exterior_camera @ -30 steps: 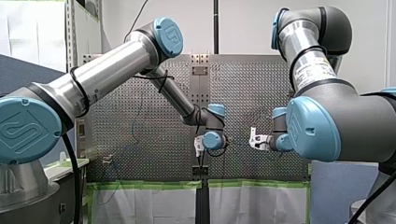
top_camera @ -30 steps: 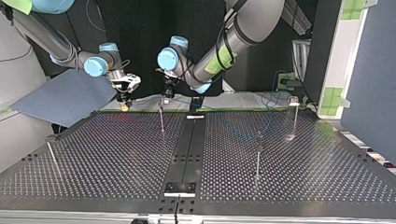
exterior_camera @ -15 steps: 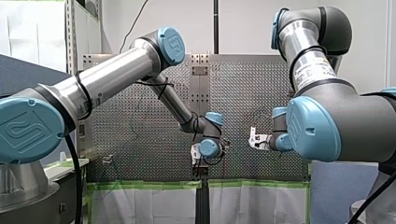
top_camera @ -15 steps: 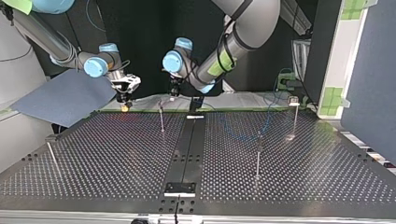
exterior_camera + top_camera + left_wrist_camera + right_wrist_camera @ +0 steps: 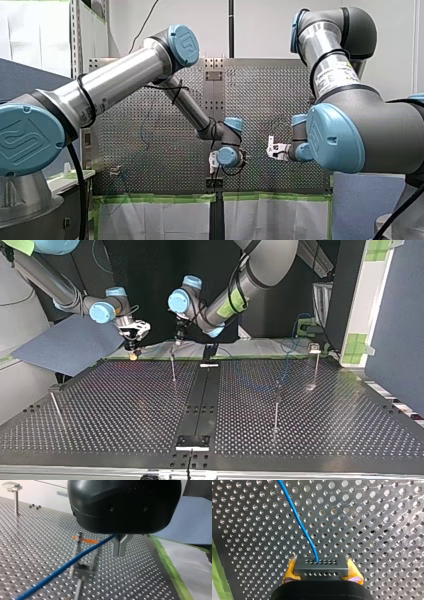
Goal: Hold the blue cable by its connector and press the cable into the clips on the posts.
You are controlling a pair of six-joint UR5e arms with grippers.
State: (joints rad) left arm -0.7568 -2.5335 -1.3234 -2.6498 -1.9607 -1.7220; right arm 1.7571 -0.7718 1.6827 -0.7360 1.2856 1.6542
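Observation:
The blue cable [image 5: 299, 522] runs away over the perforated plate from a black connector [image 5: 321, 566]. My right gripper [image 5: 322, 570] is shut on that connector with its yellow pads [image 5: 290, 571]. My left gripper [image 5: 119, 553], black with metal fingers, is shut on the blue cable [image 5: 57, 570], which slants down from the fingers past a post with a clip [image 5: 83, 568] just beside it. In the top view my left gripper [image 5: 178, 339] hangs above the far post [image 5: 173, 367], and my right gripper [image 5: 133, 350] is to its left.
Three more thin posts stand on the plate: one at the top view's left [image 5: 55, 407], one right of centre [image 5: 276, 407] and one at the far right [image 5: 315, 365]. Green tape [image 5: 170, 567] and white sheet mark the plate's edge. A blue sheet [image 5: 70, 342] lies by my right arm.
My left gripper swung a little to the top view's right, then came back left over the far post. My right arm has stayed still with the connector.

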